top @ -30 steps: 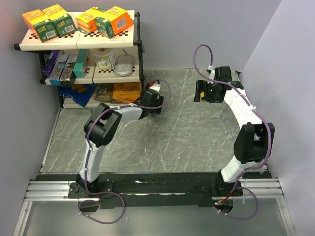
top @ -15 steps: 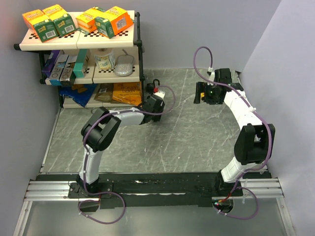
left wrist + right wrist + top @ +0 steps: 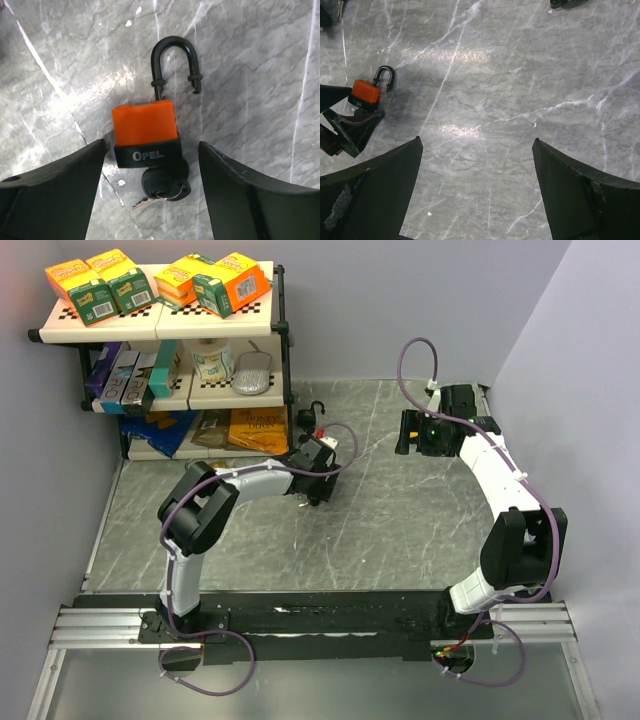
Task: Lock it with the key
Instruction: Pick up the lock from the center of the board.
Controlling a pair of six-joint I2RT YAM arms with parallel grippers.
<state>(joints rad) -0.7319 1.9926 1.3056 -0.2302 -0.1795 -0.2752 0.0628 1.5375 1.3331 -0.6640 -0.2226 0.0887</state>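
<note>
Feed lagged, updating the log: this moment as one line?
padlock: flat on table, shackle open, key inserted | left pincer: open, straddling padlock, no contact | right pincer: open, empty

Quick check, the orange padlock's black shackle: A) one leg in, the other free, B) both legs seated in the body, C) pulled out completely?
A: the black metal shackle of the orange and black padlock has one leg in the body, while its notched end sits free, outside it.
</note>
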